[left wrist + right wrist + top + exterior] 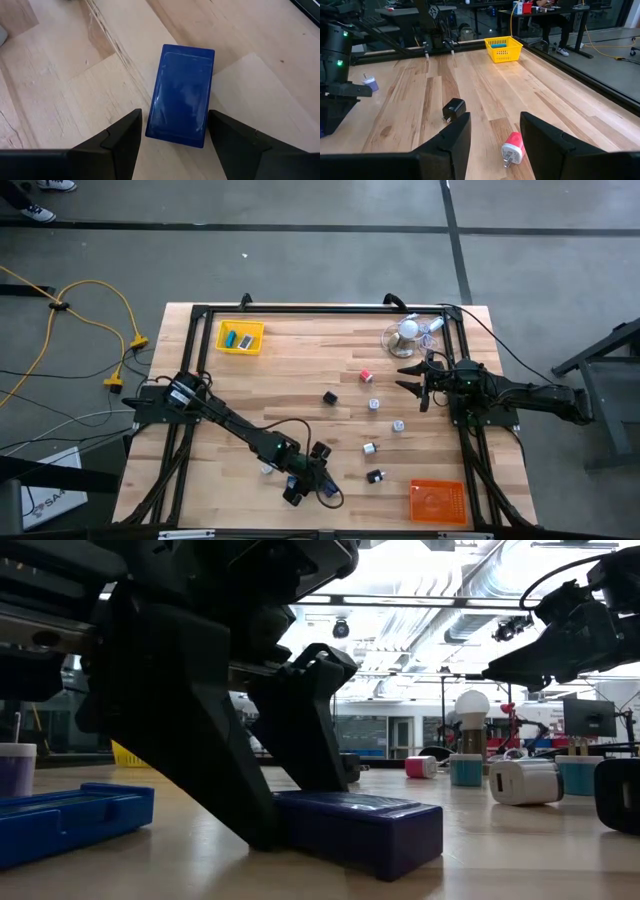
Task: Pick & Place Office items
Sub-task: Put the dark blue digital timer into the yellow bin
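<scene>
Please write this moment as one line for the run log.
left gripper: open, fingers astride blue block | right gripper: waiting over table, open | yellow tray: holds items

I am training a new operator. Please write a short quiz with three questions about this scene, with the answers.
1. True or false: the left gripper has its fingers on either side of a blue block on the table.
2. Which tray holds items already? A: the yellow tray. B: the orange tray.
3. Fill in: on the table beyond the right gripper's fingers lies a red and white ____.

Key: 1 true. 2 A. 3 plug adapter.
</scene>
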